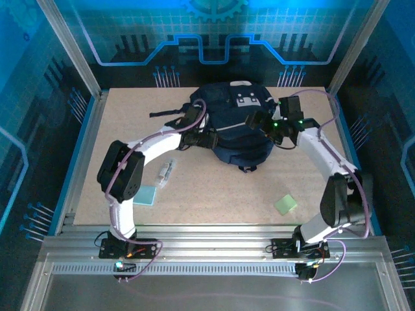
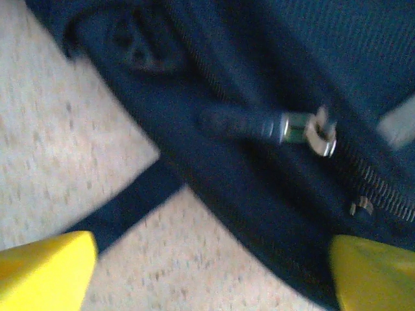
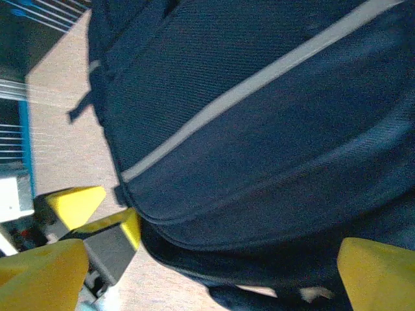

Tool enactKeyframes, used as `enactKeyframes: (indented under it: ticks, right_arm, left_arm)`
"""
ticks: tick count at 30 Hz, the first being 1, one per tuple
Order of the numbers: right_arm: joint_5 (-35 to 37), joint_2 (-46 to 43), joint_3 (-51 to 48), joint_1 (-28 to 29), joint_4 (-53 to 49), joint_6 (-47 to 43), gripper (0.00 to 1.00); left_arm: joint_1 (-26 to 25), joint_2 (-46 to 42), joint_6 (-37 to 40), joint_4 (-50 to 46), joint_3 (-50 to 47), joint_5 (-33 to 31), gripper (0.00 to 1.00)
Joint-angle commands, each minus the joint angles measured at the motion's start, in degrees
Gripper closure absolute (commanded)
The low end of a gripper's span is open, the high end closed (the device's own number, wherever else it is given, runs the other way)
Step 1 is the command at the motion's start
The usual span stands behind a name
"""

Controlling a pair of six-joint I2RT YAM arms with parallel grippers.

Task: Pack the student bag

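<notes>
The student bag (image 1: pixel 237 126) lies at the far middle of the table (image 1: pixel 214 201), a rounded mound of dark navy fabric with light grey patches on top. The top view places my left gripper (image 1: pixel 211 139) against its left flank and my right gripper (image 1: pixel 259 121) against its right. My left wrist view adds finer detail: a shiny metal zipper pull (image 2: pixel 308 129) on a row of fine teeth (image 2: pixel 382 191), and a flat dark strap (image 2: pixel 130 204) lying on the speckled board. My right wrist view shows finely ribbed weave crossed by a pale grey stripe (image 3: pixel 246 87). In both wrist views my yellow fingertips (image 2: pixel 45 272) stand wide apart, clasping nothing.
</notes>
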Motion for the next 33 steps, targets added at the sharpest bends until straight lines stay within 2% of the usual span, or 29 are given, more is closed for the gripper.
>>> enactKeyframes:
  ticks: [1, 4, 7, 10, 14, 19, 22, 26, 33]
  right_arm:
    - [11.9, -3.5, -3.0, -1.3, -13.6, -4.6, 0.0]
    - [16.9, -5.0, -6.5, -1.7, -19.6, -4.6, 0.0]
    - [19.2, -5.5, -10.4, -2.2, -25.8, -1.0, 0.0]
    - [19.7, -8.3, -16.1, -1.4, -28.3, 3.9, 0.0]
    - [23.2, -13.5, -22.7, 0.8, -29.3, 11.3, 0.0]
    - [24.4, -15.6, -26.1, 1.4, -33.1, 17.9, 0.0]
    - [21.7, -16.4, -29.9, 1.5, -28.3, 21.0, 0.0]
    - [17.7, -16.8, -33.0, 1.9, -21.0, 25.5, 0.06]
    - [18.1, -17.2, -37.1, 2.2, -15.8, 29.3, 0.13]
  left_arm:
    - [-0.3, -8.7, -3.5, 8.1, -5.1, 0.8, 0.01]
    - [-0.1, -12.7, -5.6, 12.6, -9.8, 2.0, 0.01]
    - [0.5, -14.9, -7.6, 16.4, -12.9, 4.5, 0.01]
    - [0.4, -15.2, -7.8, 16.7, -13.4, 4.3, 0.01]
    - [0.5, -13.9, -8.9, 17.0, -13.6, 0.0, 0.01]
    - [0.4, -13.9, -7.0, 13.5, -12.7, 0.9, 0.01]
    - [0.4, -14.8, -7.4, 13.2, -12.9, 3.1, 0.01]
    - [0.5, -16.0, -7.1, 13.3, -12.8, 4.1, 0.01]
    - [0.5, -17.4, -7.0, 13.2, -12.5, 3.0, 0.01]
